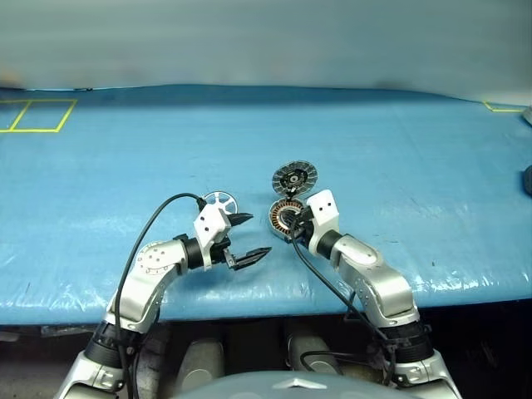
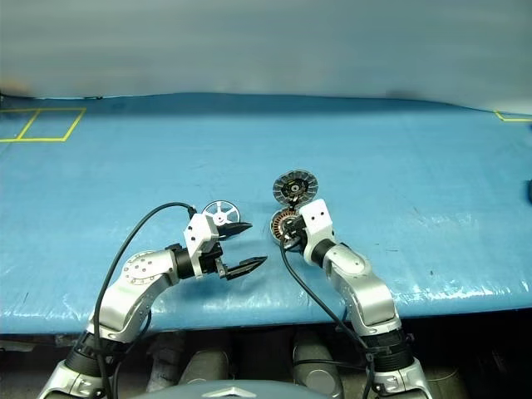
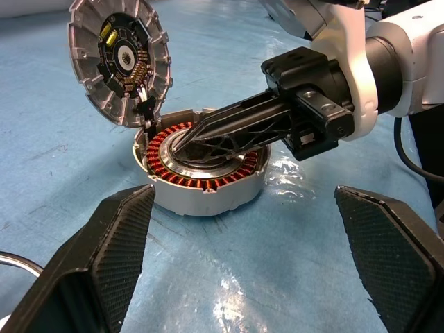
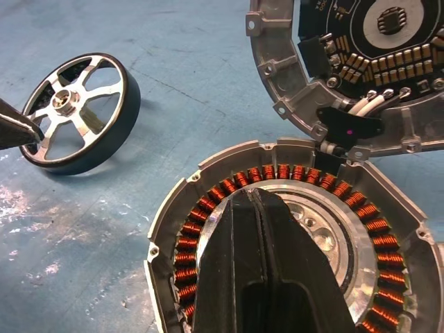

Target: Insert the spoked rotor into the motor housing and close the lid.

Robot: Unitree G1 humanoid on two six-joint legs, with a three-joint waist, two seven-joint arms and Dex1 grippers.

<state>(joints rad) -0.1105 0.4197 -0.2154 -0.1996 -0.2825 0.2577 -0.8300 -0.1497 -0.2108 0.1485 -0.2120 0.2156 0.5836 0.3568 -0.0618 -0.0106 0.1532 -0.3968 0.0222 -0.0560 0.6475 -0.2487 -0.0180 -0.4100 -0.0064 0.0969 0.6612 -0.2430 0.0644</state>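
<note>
While the lid (image 1: 295, 177) stands open at 12 o'clock of the housing (image 1: 285, 218), the rotor (image 1: 220, 201) lies flat on the blue table (image 1: 399, 166), at 9 o'clock of the housing and apart from it. The left gripper (image 1: 246, 239) hangs just at 5 o'clock of the rotor, fingers spread wide and empty. The right gripper (image 1: 293, 226) reaches into the housing from 4 o'clock.

In the left wrist view, the right gripper's fingers, pressed together and holding nothing, rest their tips on the housing's centre ring. Risk: any sideways drag could scrape the copper windings (image 3: 182, 179) or nudge the case.

In the right wrist view, the shut fingers cover the seat where the rotor must go. The lid's white wires (image 4: 371, 103) cross the hinge at 12 o'clock of the case; closing before the rotor sits flush could pinch them. The rotor's thin rim may also slip from a wide grasp.
</note>
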